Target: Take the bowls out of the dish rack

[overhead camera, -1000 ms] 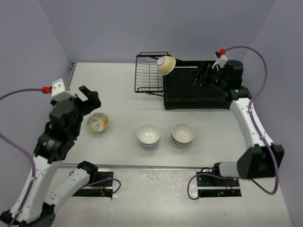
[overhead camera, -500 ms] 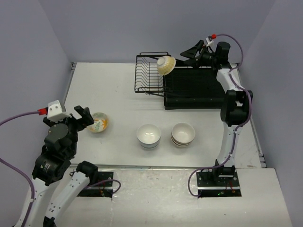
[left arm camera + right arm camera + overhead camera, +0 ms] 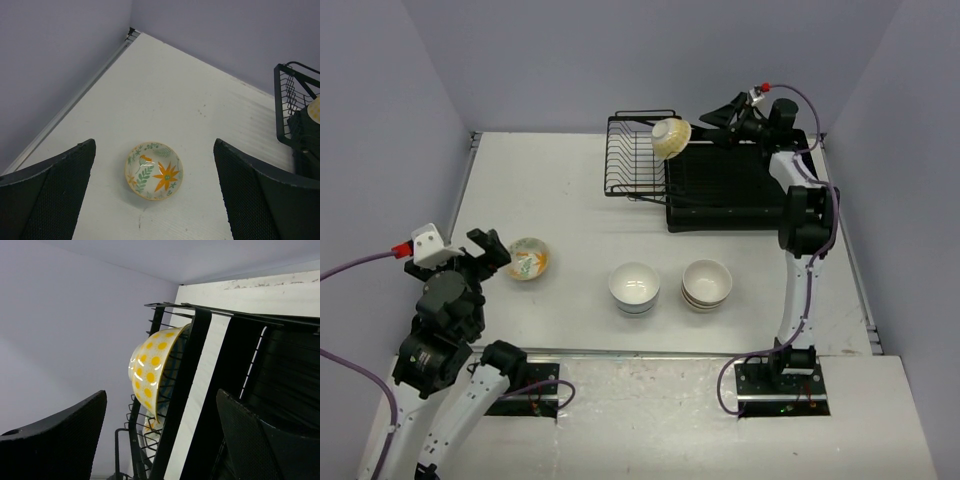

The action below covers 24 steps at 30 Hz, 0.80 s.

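A cream-yellow bowl (image 3: 671, 136) with yellow dots stands on edge in the black wire dish rack (image 3: 632, 170), at its right end by the flat drainer tray (image 3: 720, 190). It also shows in the right wrist view (image 3: 152, 367). My right gripper (image 3: 713, 122) is open, just right of this bowl, apart from it. A flower-pattern bowl (image 3: 527, 259) sits upright on the table at the left; it also shows in the left wrist view (image 3: 153, 170). My left gripper (image 3: 492, 250) is open, raised above and left of it. A white bowl (image 3: 634, 286) and a stack of tan-banded bowls (image 3: 707, 283) stand at the table's middle.
The rack and tray stand at the back of the white table (image 3: 570, 200). Purple walls close the back and both sides. A metal strip (image 3: 620, 351) runs along the near table edge.
My right arm moved down from over the tray to beside the yellow bowl. My left arm drew back toward its base, away from the flower bowl. The bowls have not moved.
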### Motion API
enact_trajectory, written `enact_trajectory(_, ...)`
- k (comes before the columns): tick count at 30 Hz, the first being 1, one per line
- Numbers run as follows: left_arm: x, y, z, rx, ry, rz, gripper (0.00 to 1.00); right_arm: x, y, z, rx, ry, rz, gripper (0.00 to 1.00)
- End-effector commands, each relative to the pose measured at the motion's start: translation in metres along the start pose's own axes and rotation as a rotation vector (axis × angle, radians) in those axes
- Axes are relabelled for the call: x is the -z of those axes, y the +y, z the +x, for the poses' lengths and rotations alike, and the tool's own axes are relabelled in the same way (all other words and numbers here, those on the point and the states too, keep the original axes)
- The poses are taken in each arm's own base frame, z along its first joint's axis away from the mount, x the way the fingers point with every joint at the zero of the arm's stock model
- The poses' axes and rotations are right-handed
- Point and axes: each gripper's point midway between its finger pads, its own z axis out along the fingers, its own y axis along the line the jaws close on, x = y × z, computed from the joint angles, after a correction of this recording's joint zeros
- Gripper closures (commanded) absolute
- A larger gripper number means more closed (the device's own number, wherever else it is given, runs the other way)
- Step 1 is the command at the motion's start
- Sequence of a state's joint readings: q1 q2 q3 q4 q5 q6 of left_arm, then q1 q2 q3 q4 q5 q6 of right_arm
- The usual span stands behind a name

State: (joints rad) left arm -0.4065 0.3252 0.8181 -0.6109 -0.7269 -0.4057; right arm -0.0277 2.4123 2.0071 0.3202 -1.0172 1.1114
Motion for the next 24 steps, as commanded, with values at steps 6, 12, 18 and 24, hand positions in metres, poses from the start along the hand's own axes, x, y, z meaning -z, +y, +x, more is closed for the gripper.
enact_trajectory(6, -0.007, 0.004, 0.001, 0.032, -0.015, -0.062, 0.0, -0.013, 0.03, -0.003, 0.045, 0.052, -0.126, 0.11)
enact_trajectory(12, -0.008, 0.002, 0.004, 0.029, -0.007, -0.049, 0.0, -0.034, 0.034, 0.016, 0.028, 0.092, -0.164, 0.14)
enact_trajectory(18, -0.01, -0.001, 0.007, 0.021, 0.002, -0.037, 0.0, -0.038, 0.038, 0.023, 0.02, 0.106, -0.194, 0.17)
enact_trajectory(24, -0.01, -0.004, 0.008, 0.017, 0.009, -0.024, 0.0, -0.036, 0.038, 0.025, 0.014, 0.11, -0.207, 0.18)
